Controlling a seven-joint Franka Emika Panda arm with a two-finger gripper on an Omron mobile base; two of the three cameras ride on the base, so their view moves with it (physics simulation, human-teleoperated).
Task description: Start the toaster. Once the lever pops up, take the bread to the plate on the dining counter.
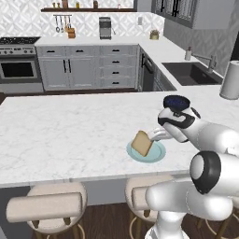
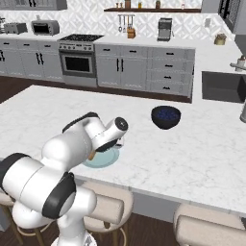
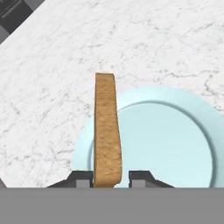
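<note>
left base view: the dining counter (image 1: 60, 135) spreads across the middle of the frame, white with faint grey veins. a little right of centre, near its front edge, lies the plate (image 1: 158, 154), pale teal. the bread (image 1: 142, 143) hangs tilted over the plate's left part, held on edge by the gripper (image 1: 151, 137), which reaches in from the right on the white arm. a dark bowl (image 1: 176, 101) shows just above the arm's wrist. two padded stools (image 1: 46, 205) stand below the counter edge. in the upper half are grey cabinets, a stove (image 1: 18, 60) at the left and a sink (image 1: 191, 72) at the upper right.

right base view: the arm fills the lower left. the plate (image 2: 106, 160) peeks out below the wrist, left of centre, and a sliver of the bread (image 2: 91, 155) shows at the arm's edge; the gripper's tips are hidden here. the dark bowl (image 2: 166, 116) sits on the dining counter (image 2: 202, 153) right of the arm, well apart from the plate. the toaster (image 2: 16, 28) stands small at the far upper left on the back worktop.

hand view: the bread (image 3: 107, 135) stands edge-on at centre, clamped at its bottom between the two dark fingertips (image 3: 81, 179) of the gripper (image 3: 107, 179). behind it the plate (image 3: 175, 144) takes the lower right, with the dining counter (image 3: 48, 78) all round.
</note>
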